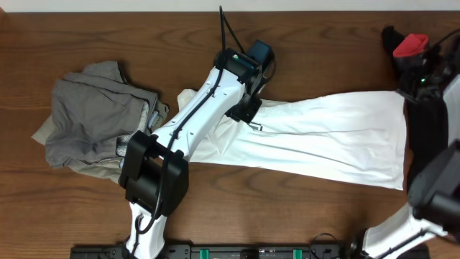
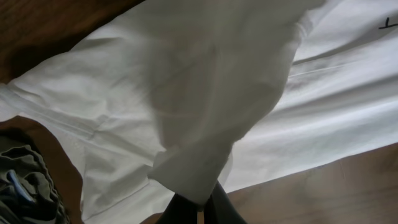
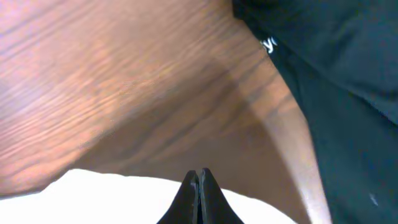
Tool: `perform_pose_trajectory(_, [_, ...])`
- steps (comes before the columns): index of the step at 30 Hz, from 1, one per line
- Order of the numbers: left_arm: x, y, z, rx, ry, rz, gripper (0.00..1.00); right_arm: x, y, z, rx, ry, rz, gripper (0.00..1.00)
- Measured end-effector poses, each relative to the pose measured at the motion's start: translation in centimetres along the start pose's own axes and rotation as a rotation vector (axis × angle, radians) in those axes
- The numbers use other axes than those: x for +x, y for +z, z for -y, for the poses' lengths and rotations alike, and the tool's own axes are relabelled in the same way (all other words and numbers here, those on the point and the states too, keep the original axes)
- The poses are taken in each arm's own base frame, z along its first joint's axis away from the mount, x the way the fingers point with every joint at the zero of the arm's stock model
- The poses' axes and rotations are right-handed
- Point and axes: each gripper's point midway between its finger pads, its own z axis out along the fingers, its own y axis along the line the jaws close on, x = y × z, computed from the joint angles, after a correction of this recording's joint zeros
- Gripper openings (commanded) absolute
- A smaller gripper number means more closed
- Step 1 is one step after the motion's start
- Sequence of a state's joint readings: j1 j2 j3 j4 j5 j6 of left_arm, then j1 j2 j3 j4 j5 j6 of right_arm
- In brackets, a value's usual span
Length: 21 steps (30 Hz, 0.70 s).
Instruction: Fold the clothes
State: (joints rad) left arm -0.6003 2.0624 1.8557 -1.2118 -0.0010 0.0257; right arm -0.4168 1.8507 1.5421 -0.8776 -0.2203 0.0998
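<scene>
Wood-grain table is carrying all the clothes. The left gripper is clamping a fold of the white shirt at the end nearest the grey pile. The cloth is hanging from the fingertips in a loose tent.

The right gripper is sitting with its fingers pressed together at the shirt's opposite end. White cloth is showing just under the tips, but I cannot tell whether any of it is caught between them.

The shirt is lying stretched in a long band across the middle of the table, with a small dark print showing. The grey pile is lying bunched just beside one end of the shirt, and a black garment is lying near the other end.

The step in hand is probably drawing the shirt out taut, ready for a first fold. The next move is calling for a sure pinch on the right-hand end. Both ends then need lifting together, so the band is not sagging or twisting.
</scene>
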Motion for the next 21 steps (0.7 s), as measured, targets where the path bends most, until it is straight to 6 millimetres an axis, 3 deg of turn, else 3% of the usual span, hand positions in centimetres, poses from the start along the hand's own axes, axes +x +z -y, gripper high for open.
perform_pose_trajectory(3, [0.3,0.0,0.0,0.000,0.001,-0.011,0.06,1.1,-1.3,0.2,0.026,0.005,-0.029,0.01])
perform_pose_trajectory(11, [1.7,-0.1,-0.1,-0.003,0.011,-0.068,0.06,5.4,-2.2,2.9,0.180,0.005,-0.200,0.01])
perform_pose_trajectory(21, [3.0,-0.1,-1.2,-0.005,-0.012,-0.126,0.06,7.9,-3.8,6.3,0.382,-0.023,-0.308,0.01])
